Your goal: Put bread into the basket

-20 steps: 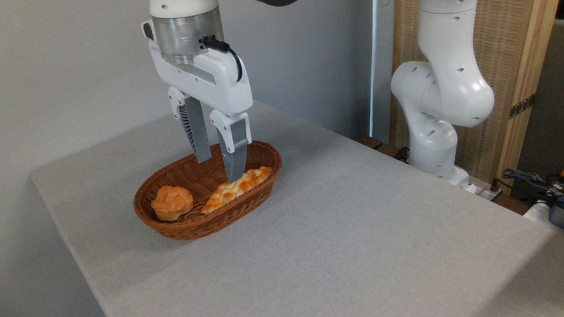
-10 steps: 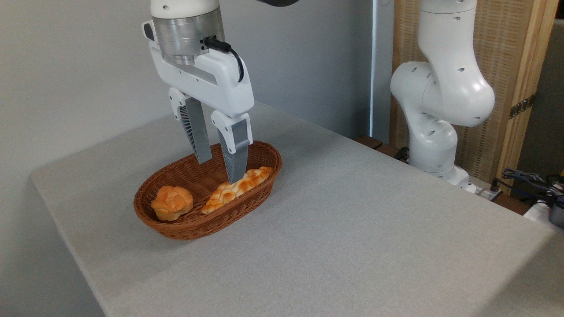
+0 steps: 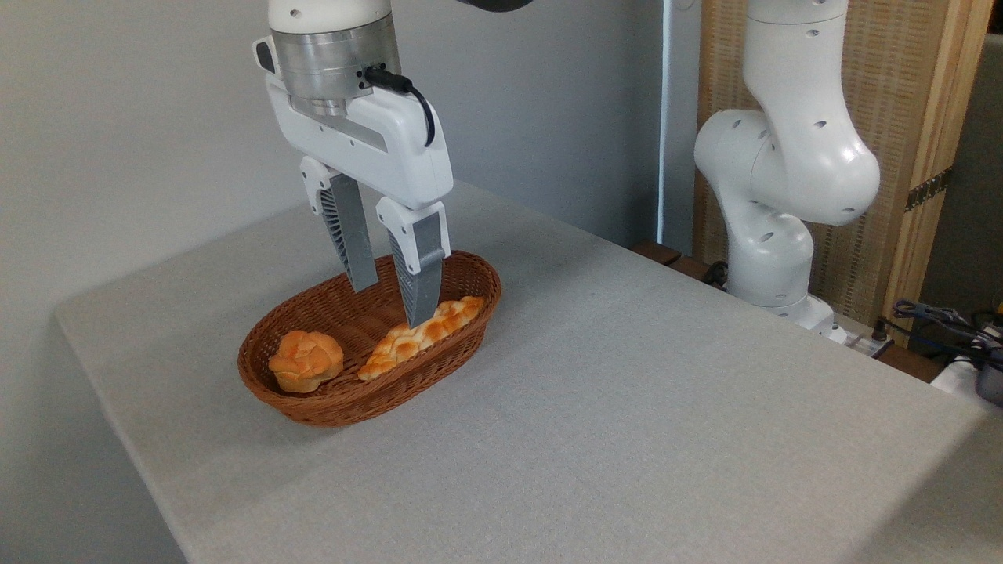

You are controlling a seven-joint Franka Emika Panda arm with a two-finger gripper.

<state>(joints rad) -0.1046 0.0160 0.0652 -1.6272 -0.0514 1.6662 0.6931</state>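
Two breads sit inside the basket (image 3: 325, 406); the gripper (image 3: 389, 301) hangs spread, empty above it, so just retreat.

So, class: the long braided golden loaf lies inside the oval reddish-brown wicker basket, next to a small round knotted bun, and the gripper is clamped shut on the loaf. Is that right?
Not quite. In the camera view the gripper is open above the long braided golden loaf, not clamped on it. The rest holds: the loaf lies inside the oval reddish-brown wicker basket, next to the small round knotted bun.
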